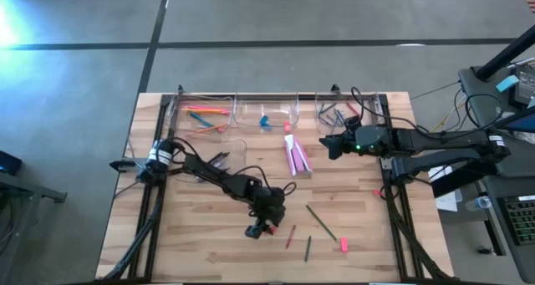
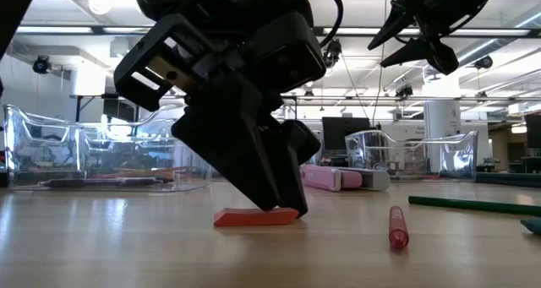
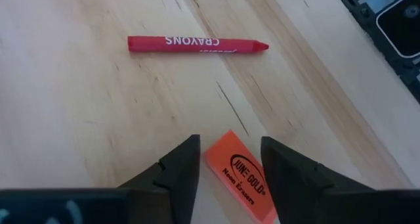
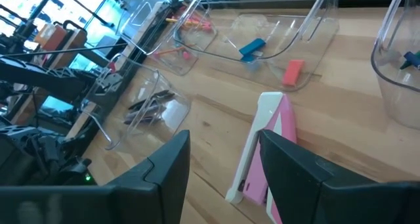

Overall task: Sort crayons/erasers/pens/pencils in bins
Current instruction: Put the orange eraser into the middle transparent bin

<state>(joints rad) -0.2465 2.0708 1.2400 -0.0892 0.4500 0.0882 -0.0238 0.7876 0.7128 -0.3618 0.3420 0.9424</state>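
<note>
While the light wooden-plank table (image 1: 209, 243) carried everything, four clear low-walled plastic bins sat toward its far side: one (image 1: 199, 115) at the far left held orange and pink sticks, the next (image 1: 269, 114) held a blue eraser (image 4: 252, 48) and a pink-red eraser (image 4: 293, 71), a third (image 1: 338, 111) at the far right held dark pens, and a fourth (image 1: 219, 155) beside the left arm held dark sticks. A pink and white oblong pack (image 1: 296, 156) lay flat near the table's middle. The right claw (image 1: 328, 145) hung above the table just right of that pack, its fingers spread and empty. The left claw (image 1: 261, 228) was down at the near middle of the table, its fingers (image 3: 180, 168) spread on either side of a flat orange rectangular eraser (image 3: 241, 176) that lay on the wood; I could not tell whether they touched it. Just beside it lay a red crayon (image 3: 197, 44). Farther right lay a long green pencil (image 1: 320, 222), a shorter dark green stick (image 1: 308, 248) and a small pink eraser (image 1: 343, 245).
</note>
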